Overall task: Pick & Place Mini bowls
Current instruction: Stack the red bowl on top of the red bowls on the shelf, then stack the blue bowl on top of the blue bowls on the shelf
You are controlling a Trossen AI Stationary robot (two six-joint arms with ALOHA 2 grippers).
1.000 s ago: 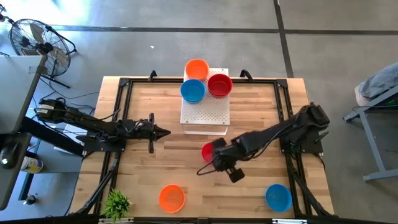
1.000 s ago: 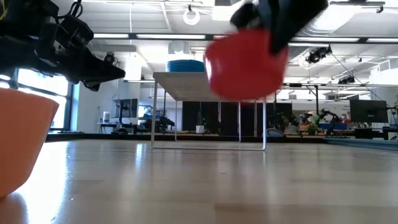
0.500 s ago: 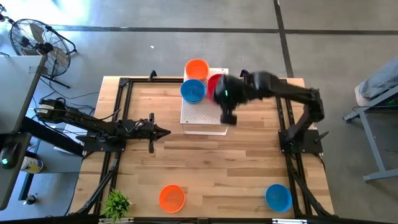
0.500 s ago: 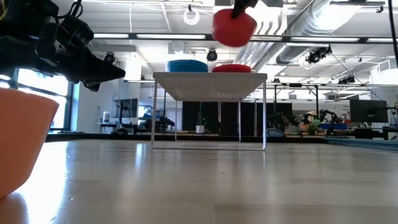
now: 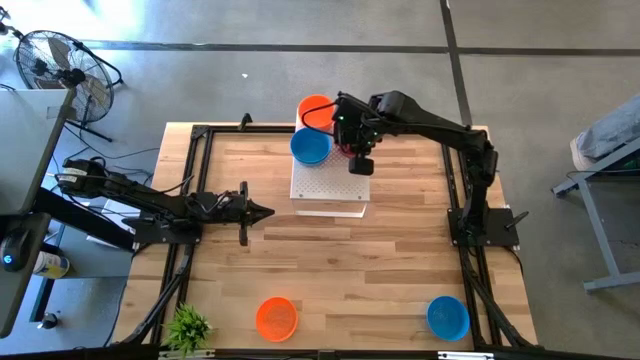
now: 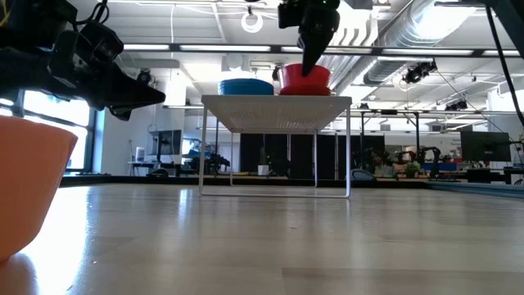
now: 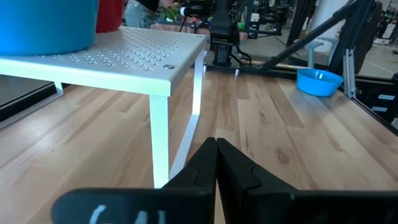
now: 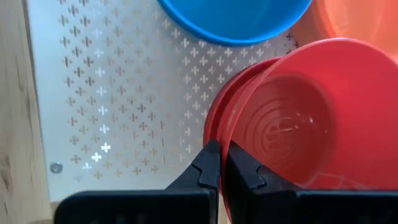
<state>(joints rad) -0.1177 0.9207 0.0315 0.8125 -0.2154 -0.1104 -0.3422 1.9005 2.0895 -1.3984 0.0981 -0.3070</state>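
Right gripper [image 8: 217, 163] is clamped on the rim of a red mini bowl [image 8: 292, 118], tilted into another red bowl [image 8: 217, 121] on the white perforated board [image 5: 328, 180], beside the blue bowl [image 5: 310, 146]. Left gripper [image 7: 216, 163], fingers together, waits over the table [image 5: 400, 250].

The right gripper [image 6: 312, 51] pinches what looks like the red bowl's [image 6: 305, 79] rim on the white board [image 6: 276, 102].

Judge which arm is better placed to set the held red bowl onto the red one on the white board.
Right. The right gripper already pinches the red bowl's rim directly above the red bowl on the white board. The left gripper waits shut over bare table, away from the board.
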